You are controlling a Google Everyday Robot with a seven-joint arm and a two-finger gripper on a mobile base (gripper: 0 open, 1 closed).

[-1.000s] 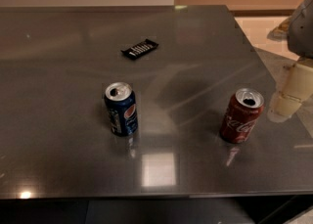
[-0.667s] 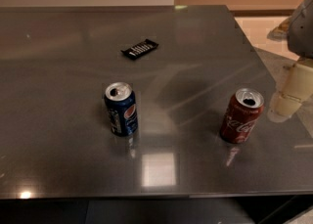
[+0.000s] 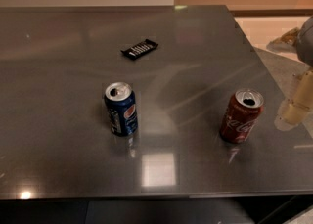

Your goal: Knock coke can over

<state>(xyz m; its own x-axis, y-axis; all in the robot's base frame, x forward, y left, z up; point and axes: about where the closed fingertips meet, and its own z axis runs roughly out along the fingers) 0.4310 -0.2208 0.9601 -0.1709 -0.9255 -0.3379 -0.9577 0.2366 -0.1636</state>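
The red coke can (image 3: pixel 241 116) stands upright on the grey metal table (image 3: pixel 58 71), near its right side, with its top opened. My gripper (image 3: pixel 293 111) comes in from the right edge of the camera view as a cream-coloured part, high over the table's right edge. It sits just right of the can with a small gap and does not touch it.
A blue Pepsi can (image 3: pixel 121 109) stands upright at the table's centre-left. A flat black packet (image 3: pixel 140 48) lies farther back near the middle. The table's right edge runs just beyond the coke can, with pale floor past it.
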